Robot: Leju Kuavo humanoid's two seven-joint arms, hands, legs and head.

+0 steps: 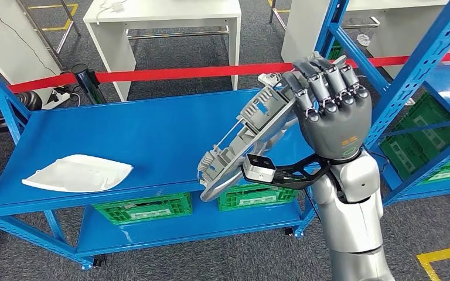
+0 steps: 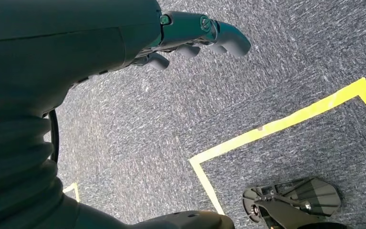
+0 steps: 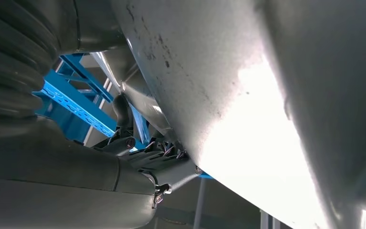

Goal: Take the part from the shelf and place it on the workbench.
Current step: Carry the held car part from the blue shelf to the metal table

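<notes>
Right of centre in the head view, the right hand grips the grey part with fingers curled over its upper edge, tilted in the air above the blue shelf.

Held by one edge only, the part could swing or slip, or clip the shelf upright at the frame's right; a white panel lies at lower left. In the left wrist view the left hand at top centre hangs over grey carpet, fingers loosely apart, holding nothing. In the right wrist view the part crowds the lens, hiding how the fingers sit; the workbench cannot be made out for sure.
</notes>
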